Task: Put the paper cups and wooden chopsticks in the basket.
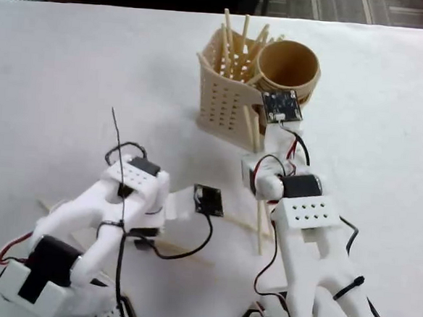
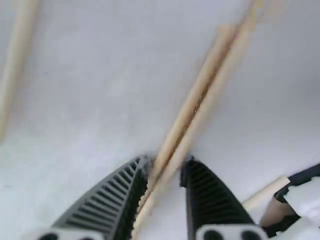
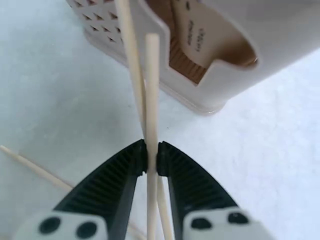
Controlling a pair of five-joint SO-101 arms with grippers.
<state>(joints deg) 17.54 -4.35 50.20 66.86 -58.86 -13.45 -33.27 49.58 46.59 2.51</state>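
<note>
A cream perforated basket (image 1: 223,98) stands at the back of the white table, with several wooden chopsticks (image 1: 238,37) upright in it and stacked paper cups (image 1: 287,66) in its right side. My right gripper (image 3: 151,150) is shut on two chopsticks (image 3: 151,90), held just in front of the basket's corner (image 3: 210,97), where a cup (image 3: 200,42) shows inside. Nearer the front, my left gripper (image 2: 165,167) is low over the table. Its fingers (image 2: 130,195) press on either side of a pair of chopsticks (image 2: 200,100) lying there.
Loose chopsticks lie on the table: one (image 2: 15,65) beside the left gripper, another (image 2: 265,192) near it, and one (image 3: 30,167) below the right gripper. The right arm (image 1: 302,208) and left arm (image 1: 122,196) stand close together, with cables between. The table's far edge runs behind the basket.
</note>
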